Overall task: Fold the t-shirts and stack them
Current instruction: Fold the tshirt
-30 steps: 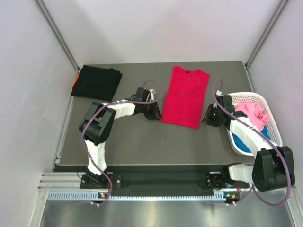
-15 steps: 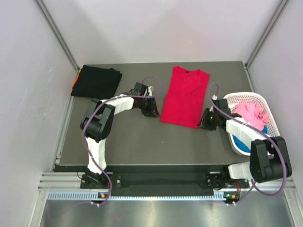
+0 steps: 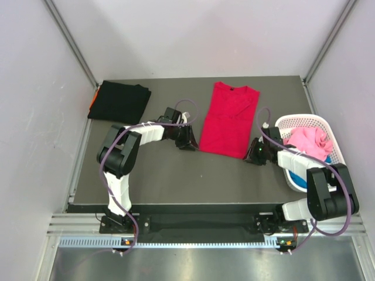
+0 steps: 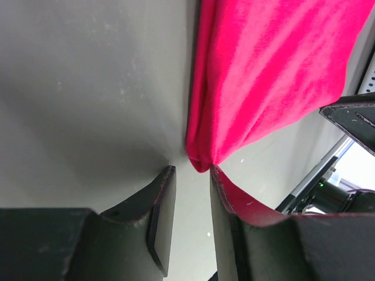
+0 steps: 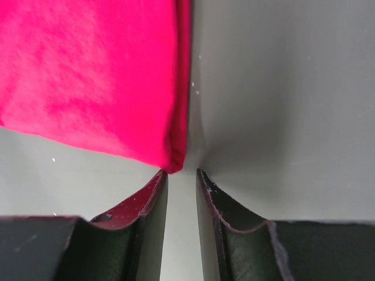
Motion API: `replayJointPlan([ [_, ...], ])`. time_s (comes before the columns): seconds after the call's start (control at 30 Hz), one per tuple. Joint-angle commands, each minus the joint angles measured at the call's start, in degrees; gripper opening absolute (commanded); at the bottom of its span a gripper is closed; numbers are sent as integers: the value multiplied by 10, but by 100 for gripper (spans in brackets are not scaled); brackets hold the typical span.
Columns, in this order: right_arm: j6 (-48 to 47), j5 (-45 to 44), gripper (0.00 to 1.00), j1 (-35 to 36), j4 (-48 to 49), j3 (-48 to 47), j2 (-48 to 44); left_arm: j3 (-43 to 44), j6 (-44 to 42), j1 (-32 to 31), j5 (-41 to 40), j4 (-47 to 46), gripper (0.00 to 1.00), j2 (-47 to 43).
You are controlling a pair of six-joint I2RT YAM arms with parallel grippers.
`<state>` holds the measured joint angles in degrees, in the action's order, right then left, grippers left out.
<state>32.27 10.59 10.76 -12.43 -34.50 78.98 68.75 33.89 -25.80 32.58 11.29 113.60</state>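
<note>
1. Dark grey matte table (image 3: 176,175), pale bare walls around it.
2. Bright red cloth t-shirt (image 3: 227,120) lies flat mid-table, sides folded in, collar at the far edge.
3. Left gripper (image 3: 188,143) sits at its near-left hem corner, right gripper (image 3: 253,157) at the near-right. Both have jaws slightly parted with nothing between them, the cloth tip just ahead.
4. Risk: jaws close short or catch one layer only, so the hem slips and the fold skews.
5. Folded black t-shirt (image 3: 119,102) lies far left. White plastic lattice basket (image 3: 293,120) on the right holds a pink shirt (image 3: 310,142).

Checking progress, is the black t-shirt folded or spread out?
Folded. The black t-shirt lies as a compact rectangle at the far left of the table, no sleeves showing.
</note>
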Motion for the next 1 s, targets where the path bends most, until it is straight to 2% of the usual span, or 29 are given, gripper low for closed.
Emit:
replayJointPlan([
  [0.0,9,-16,27,7,42,11,6,-9,11,-7,11,-33,35,-20],
  [0.17,13,-19,27,6,48,15,13,-14,14,-8,11,-37,35,-19],
  [0.27,15,-16,22,6,57,16,19,-16,19,-10,8,-39,35,-16],
  [0.33,12,-14,5,7,58,16,21,-13,19,-10,5,-32,35,-13],
  [0.37,10,-13,0,6,57,16,22,-11,18,-11,5,-28,35,-9],
  [0.6,-29,-42,0,5,-8,28,-23,-5,11,-14,-2,-7,35,-20],
  [0.97,-41,-49,0,0,-23,51,-57,-6,32,-34,21,-43,33,7],
])
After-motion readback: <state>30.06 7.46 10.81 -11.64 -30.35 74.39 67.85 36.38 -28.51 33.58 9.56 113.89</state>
